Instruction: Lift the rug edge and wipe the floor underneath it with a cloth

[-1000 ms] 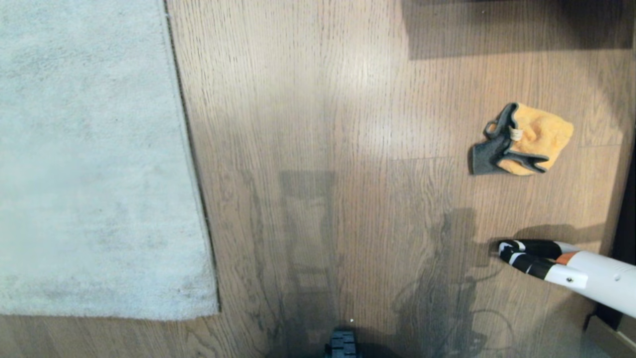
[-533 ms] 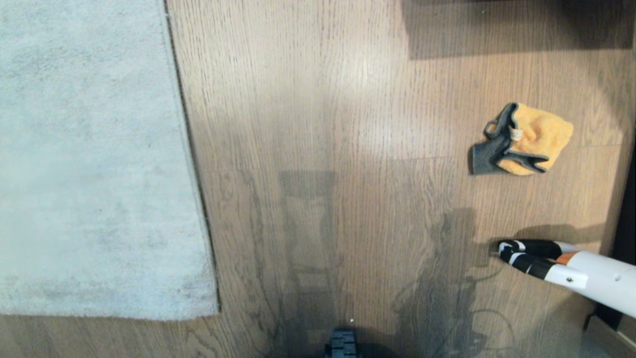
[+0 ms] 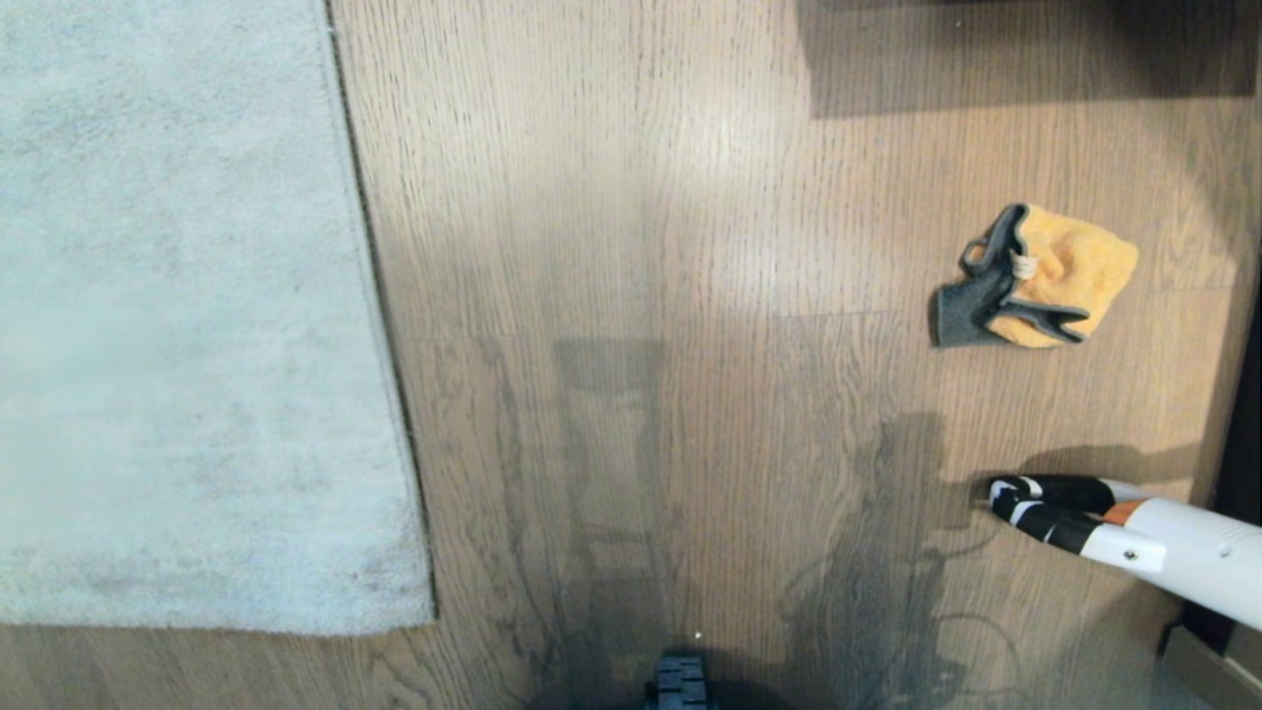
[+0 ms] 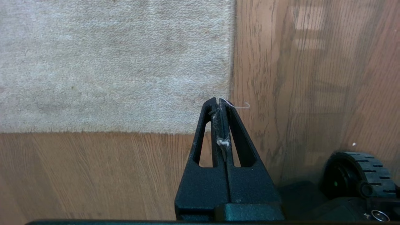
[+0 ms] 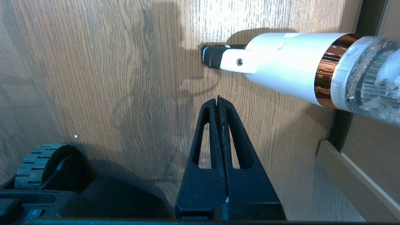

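Nothing had changed over the last second: the rug edge [image 3: 380, 325] lay flat, the cloth [image 3: 1045, 286] untouched on the floor [image 3: 641, 247]. Left pincer [image 4: 218, 101] and right pincer [image 5: 217, 99] stayed closed, empty; work unstarted.

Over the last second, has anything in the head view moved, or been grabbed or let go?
Nothing has visibly changed. The cloth lies on the floor where it was, the rug edge stays flat, and the handheld vacuum has not shifted. Nothing was grabbed or released.
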### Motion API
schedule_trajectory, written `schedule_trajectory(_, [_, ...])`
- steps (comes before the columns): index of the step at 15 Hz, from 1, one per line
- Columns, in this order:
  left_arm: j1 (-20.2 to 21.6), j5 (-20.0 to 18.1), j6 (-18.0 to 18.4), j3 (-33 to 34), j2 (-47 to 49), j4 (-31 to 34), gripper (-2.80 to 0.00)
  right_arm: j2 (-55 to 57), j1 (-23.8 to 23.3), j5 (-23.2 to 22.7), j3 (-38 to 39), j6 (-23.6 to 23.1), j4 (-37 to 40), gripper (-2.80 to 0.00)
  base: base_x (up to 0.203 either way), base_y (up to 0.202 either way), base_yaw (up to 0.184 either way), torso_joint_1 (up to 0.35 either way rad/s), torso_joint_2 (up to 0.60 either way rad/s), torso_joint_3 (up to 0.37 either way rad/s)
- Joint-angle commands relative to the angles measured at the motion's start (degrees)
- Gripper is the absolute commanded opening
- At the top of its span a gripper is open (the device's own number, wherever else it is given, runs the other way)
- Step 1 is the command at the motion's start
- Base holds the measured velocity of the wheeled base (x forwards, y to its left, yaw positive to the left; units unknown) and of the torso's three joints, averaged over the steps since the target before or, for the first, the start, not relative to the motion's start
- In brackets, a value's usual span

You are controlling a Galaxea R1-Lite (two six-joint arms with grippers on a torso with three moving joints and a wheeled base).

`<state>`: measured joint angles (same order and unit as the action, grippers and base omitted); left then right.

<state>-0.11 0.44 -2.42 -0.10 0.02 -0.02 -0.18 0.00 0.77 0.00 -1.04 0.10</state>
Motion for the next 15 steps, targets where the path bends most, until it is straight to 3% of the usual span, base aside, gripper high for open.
schedule_trajectory(1, [0.0,0.0,0.0,0.0,0.0,0.0,-2.80,0.2,0.0,0.0,0.0,0.0,0.0,-2.80,0.000,0.000,0.000,0.000,0.00,0.000])
schedule_trajectory(15, [-0.1,-0.1,0.0,0.0,0.0,0.0,-2.80,0.2,0.0,0.1,0.0,0.0,0.0,-2.80,0.000,0.000,0.000,0.000,0.00,0.000])
